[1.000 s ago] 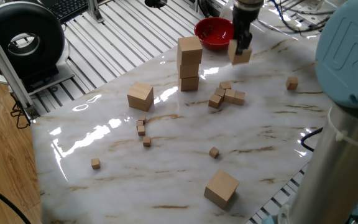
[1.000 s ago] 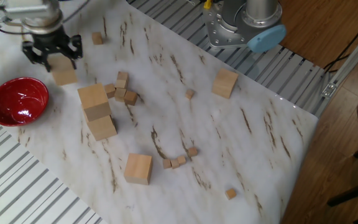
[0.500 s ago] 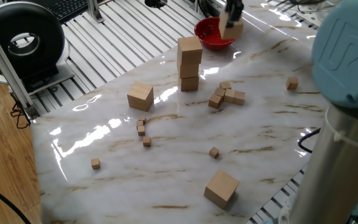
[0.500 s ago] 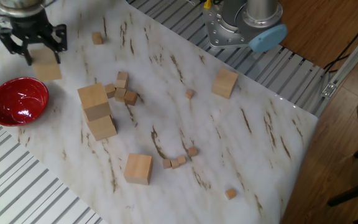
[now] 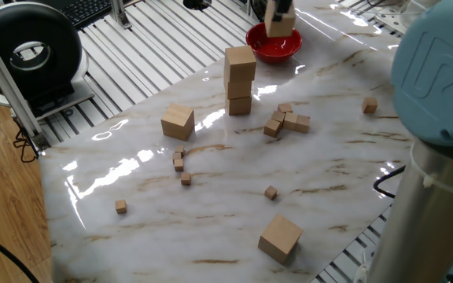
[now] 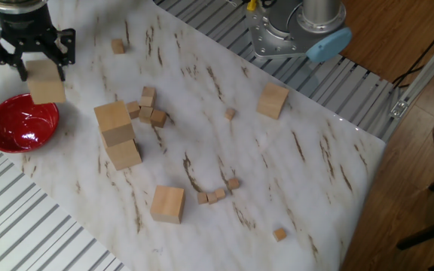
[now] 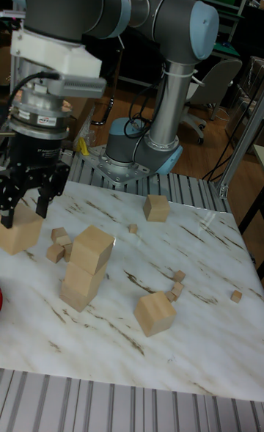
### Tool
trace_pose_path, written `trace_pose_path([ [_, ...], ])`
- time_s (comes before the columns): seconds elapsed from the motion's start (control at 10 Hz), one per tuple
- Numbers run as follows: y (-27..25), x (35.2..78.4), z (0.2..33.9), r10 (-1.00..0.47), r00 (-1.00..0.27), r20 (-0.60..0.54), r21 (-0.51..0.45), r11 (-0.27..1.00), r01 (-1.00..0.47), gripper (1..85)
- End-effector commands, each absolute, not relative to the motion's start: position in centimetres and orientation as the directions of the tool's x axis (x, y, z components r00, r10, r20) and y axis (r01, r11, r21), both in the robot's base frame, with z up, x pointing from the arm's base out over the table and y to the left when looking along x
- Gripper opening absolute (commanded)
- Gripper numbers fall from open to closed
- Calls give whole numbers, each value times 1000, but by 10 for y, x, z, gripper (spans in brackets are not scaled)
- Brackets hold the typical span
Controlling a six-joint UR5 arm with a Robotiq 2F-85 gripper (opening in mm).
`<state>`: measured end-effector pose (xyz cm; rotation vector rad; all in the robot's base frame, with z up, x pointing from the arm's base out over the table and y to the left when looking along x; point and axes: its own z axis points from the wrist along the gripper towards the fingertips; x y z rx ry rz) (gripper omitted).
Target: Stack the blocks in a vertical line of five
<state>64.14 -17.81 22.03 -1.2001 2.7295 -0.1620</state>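
A stack of three large tan blocks (image 5: pixel 240 79) stands upright on the marble table (image 5: pixel 336 165); the top one sits a little askew. It also shows as the stack (image 6: pixel 117 134) and the stack (image 7: pixel 86 269). My gripper (image 6: pixel 44 71) is shut on a fourth block (image 6: pixel 47 84), held in the air above the red bowl's edge, off to one side of the stack. That gripper (image 5: pixel 280 14) carries the block (image 5: pixel 280 26) at the top of this view. Two more blocks lie loose: one block (image 5: pixel 178 122) near the stack, another block (image 5: pixel 280 238) at the table's near edge.
A red bowl (image 6: pixel 17 124) sits on the table beside the stack. Several tiny wooden cubes lie scattered, with a cluster (image 5: pixel 285 119) close to the stack and a row (image 6: pixel 217 193) mid-table. The arm's base (image 6: pixel 300 30) stands at one table edge.
My gripper rose off the table with the block in it and moved across over the red bowl. The stack and loose blocks stayed put.
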Motion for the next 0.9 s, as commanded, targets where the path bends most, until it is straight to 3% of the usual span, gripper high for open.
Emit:
trace_pose_path([
  [0.0,-160,667,234,-779,-601,-178,-213,627,-750,10],
  [0.3,-139,674,237,-749,-608,-262,-176,657,-733,10],
  [0.8,-139,664,242,-760,-608,-230,-149,645,-749,10],
])
